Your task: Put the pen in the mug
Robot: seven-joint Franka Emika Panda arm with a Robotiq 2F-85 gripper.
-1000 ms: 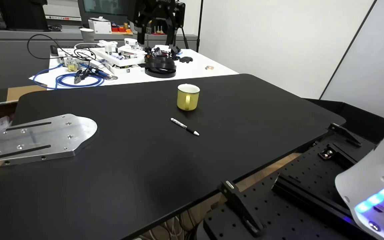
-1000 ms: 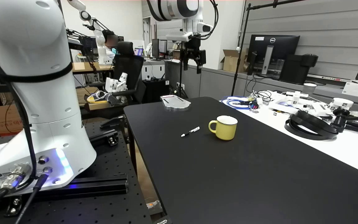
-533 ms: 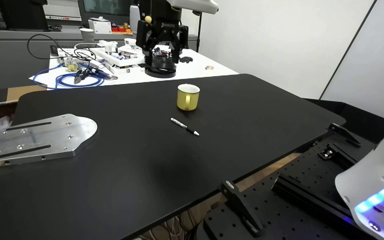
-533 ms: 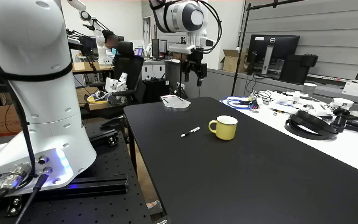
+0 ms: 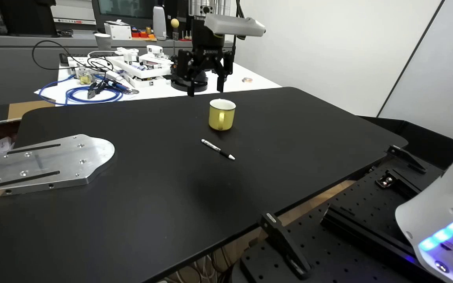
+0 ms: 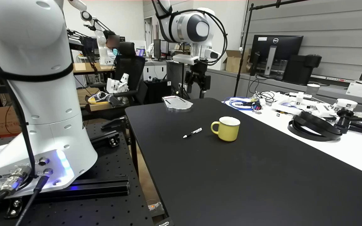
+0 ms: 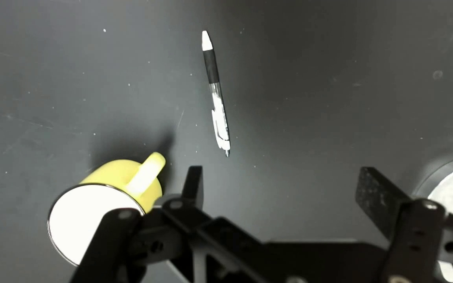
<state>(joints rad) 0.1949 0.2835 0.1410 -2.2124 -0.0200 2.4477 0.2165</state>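
The pen (image 5: 218, 149), with white and black parts, lies flat on the black table in both exterior views and also shows in the wrist view (image 7: 212, 68). The yellow mug (image 5: 214, 119) with a white inside stands upright beside the pen, and it also shows in an exterior view (image 6: 231, 130) and at the lower left of the wrist view (image 7: 110, 173). My gripper (image 5: 206, 92) is open and empty, held well above the table. In the wrist view the gripper (image 7: 281, 173) has its jaws wide apart; the pen lies beyond the left fingertip, and the left finger partly covers the mug.
A silver metal plate (image 5: 53, 161) lies on the table and also shows in an exterior view (image 6: 177, 103). A white table (image 6: 350, 157) alongside holds cables, white parts and a black ring-shaped object (image 6: 313, 127). Black clamps (image 5: 285, 243) sit at the table edge by the robot base (image 6: 46, 144).
My gripper has come down steadily in both exterior views, drifting slightly right in the frame, and stays open. The pen and the mug have not moved.
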